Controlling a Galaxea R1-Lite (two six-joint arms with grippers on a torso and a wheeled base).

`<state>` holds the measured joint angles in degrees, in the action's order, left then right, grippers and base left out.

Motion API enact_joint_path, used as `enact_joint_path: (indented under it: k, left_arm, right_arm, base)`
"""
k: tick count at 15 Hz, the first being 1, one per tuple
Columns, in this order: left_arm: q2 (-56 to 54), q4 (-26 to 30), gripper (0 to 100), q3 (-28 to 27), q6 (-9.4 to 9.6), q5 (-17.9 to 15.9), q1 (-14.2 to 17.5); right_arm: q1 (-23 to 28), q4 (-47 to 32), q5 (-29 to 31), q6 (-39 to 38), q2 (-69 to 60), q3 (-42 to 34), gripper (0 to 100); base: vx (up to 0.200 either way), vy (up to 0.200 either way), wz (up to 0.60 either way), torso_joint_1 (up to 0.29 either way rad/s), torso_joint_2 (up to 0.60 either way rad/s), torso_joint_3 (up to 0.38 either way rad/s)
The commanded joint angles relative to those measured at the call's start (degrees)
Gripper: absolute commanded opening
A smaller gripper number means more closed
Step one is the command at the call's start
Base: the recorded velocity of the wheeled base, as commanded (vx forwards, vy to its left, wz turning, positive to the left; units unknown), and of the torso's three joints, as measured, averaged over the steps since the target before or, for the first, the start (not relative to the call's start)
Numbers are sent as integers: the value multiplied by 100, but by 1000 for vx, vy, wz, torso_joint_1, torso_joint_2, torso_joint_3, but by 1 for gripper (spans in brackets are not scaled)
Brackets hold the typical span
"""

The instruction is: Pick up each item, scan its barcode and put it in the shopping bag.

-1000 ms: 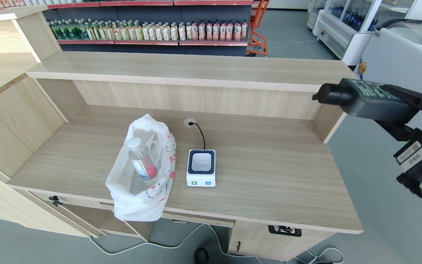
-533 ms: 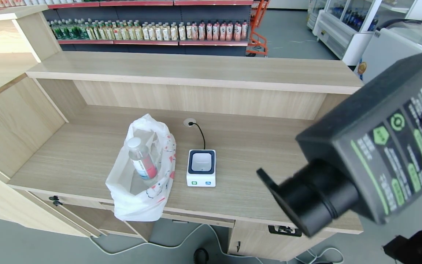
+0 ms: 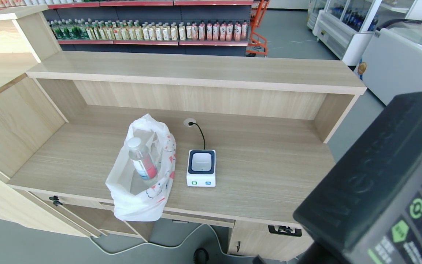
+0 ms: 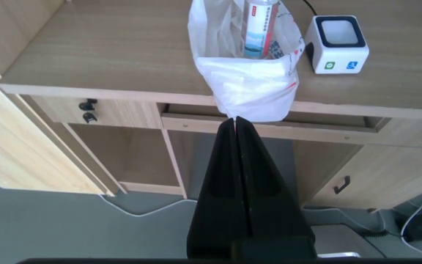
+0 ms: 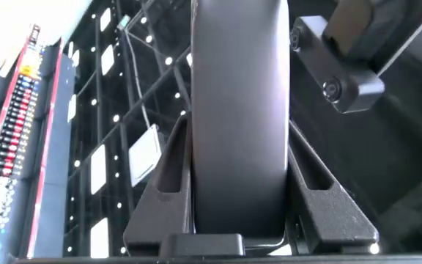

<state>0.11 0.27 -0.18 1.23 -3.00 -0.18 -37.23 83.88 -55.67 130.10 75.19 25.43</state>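
Note:
A dark plastic bottle with green marks hangs very near the head camera at the lower right, off the counter's right end. My right gripper (image 5: 239, 125) is shut on the dark bottle (image 5: 239, 110), one finger on each side, and points up at a ceiling with lights. On the counter stands a white shopping bag (image 3: 137, 190) with a water bottle (image 3: 142, 159) upright inside. Just right of the bag sits a white barcode scanner (image 3: 201, 168). My left gripper (image 4: 237, 128) is shut and empty, in front of the counter, higher than its top, with the bag (image 4: 247, 81) beyond its tip.
The wooden counter (image 3: 269, 172) has a raised back ledge and side walls. The scanner's cable runs to a hole behind it. Drawers and cabinet doors (image 4: 108, 139) sit under the counter's front edge. Shelves of drinks and freezers stand in the room behind.
The dark bottle has swung from the far right toward the head camera and down, and its black cap has dropped to the picture's bottom edge. Bag, water bottle and scanner have not moved.

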Motion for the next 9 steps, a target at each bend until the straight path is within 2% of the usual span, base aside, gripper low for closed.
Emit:
enact_joint_path:
  k: [1,7,9]
  left_arm:
    - [-2,0,0,1,0,1,1]
    - [-2,0,0,1,0,1,1]
    - [-2,0,0,1,0,1,1]
  right_arm:
    - [40,-153,-189,7,-268,-29,0]
    - [-144,-900,-664,33,-418,-20,0]
    - [-223,-1709,-857,270,-497,-29,0]
  base:
    - [0,0,0,0,0,0]
    - [0,0,0,0,0,0]
    - [0,0,0,0,0,0]
